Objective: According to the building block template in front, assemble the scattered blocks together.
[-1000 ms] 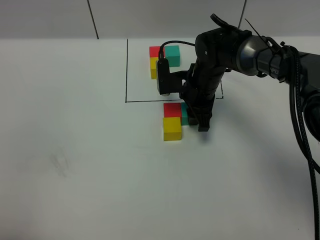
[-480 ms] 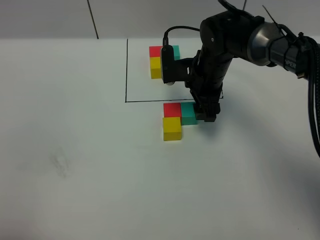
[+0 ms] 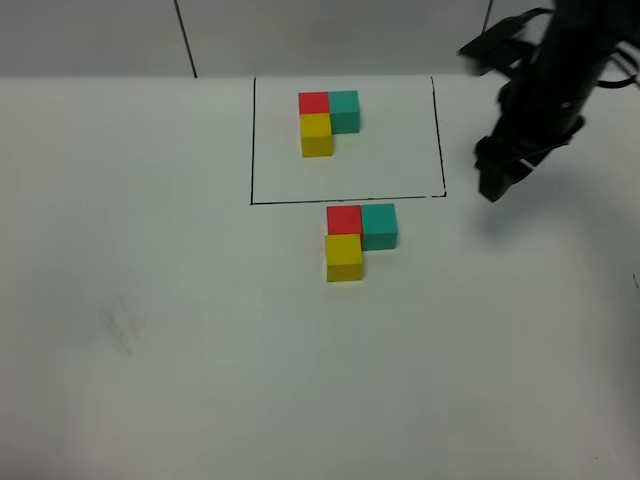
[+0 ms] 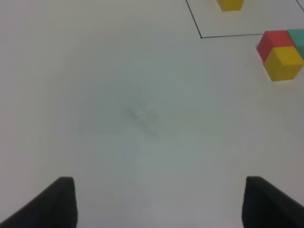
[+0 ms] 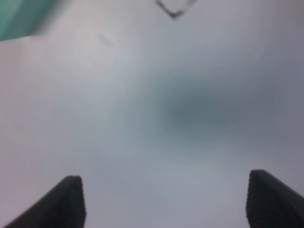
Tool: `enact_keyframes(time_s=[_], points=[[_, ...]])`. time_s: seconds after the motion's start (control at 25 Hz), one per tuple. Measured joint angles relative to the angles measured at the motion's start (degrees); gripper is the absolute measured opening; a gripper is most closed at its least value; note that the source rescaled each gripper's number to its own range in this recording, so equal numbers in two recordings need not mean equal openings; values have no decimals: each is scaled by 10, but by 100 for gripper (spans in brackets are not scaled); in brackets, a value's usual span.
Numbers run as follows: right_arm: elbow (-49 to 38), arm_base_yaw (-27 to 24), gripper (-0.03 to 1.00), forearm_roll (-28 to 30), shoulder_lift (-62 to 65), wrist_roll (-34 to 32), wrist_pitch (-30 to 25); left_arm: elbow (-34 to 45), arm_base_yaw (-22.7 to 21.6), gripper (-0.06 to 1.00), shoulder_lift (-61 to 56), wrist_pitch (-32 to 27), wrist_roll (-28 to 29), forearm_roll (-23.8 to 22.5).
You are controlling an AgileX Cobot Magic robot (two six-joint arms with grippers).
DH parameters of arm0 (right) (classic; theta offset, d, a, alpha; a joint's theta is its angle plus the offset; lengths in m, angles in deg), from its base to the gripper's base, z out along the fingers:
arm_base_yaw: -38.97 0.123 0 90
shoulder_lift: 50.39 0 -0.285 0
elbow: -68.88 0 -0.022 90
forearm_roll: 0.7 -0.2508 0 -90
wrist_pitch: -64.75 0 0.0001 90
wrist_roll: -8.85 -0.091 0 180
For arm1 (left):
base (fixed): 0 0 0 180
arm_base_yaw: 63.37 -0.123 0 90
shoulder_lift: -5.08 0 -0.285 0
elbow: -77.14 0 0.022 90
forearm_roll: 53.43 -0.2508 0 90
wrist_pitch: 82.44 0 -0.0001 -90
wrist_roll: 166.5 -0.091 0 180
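Note:
The building block template point(image 3: 329, 118) is a red, teal and yellow L of cubes inside a thin black outline point(image 3: 252, 150) at the back. Just in front of that outline sit the scattered blocks, touching in the same L: red point(image 3: 345, 218), teal point(image 3: 380, 226) and yellow point(image 3: 344, 257). My right gripper point(image 3: 493, 187) hangs above the table to the right of the outline, apart from the blocks. In the blurred right wrist view it point(image 5: 166, 204) is open and empty, with the teal block point(image 5: 19, 16) at the picture's edge. My left gripper point(image 4: 161, 204) is open over bare table, far from the red point(image 4: 270, 41) and yellow point(image 4: 284, 61) blocks.
The white table point(image 3: 200, 350) has a faint smudge point(image 3: 122, 325) at the front left. The right arm's dark body and cables point(image 3: 560, 60) fill the back right corner. A dark seam line point(image 3: 185, 40) runs up the wall behind.
My right gripper, shut beside the teal block, opened as it rose and swung away to the back right. The three blocks stayed put.

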Motion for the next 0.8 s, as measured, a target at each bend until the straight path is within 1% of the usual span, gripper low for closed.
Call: enact_keyframes(time_s=[0.12, 0.24, 0.32, 0.4, 0.44, 0.56, 0.68, 0.8], points=[[-49, -83, 47, -10, 56, -36, -1, 0, 0, 68, 0, 0, 0, 0], [-120, -146, 47, -11, 137, -59, 12, 0, 0, 68, 0, 0, 0, 0], [-172, -179, 48, -10, 202, -82, 37, 0, 0, 68, 0, 0, 0, 0], [-228, -207, 51, 0, 261, -114, 49, 0, 0, 68, 0, 0, 0, 0], [-254, -215, 53, 9, 292, -128, 49, 0, 0, 68, 0, 0, 0, 0], [-320, -226, 65, 38, 383, -170, 49, 0, 0, 68, 0, 0, 0, 0], [-363, -226, 77, 46, 478, -195, 47, 0, 0, 68, 0, 0, 0, 0], [-403, -226, 80, 37, 571, -201, 40, 0, 0, 68, 0, 0, 0, 0]])
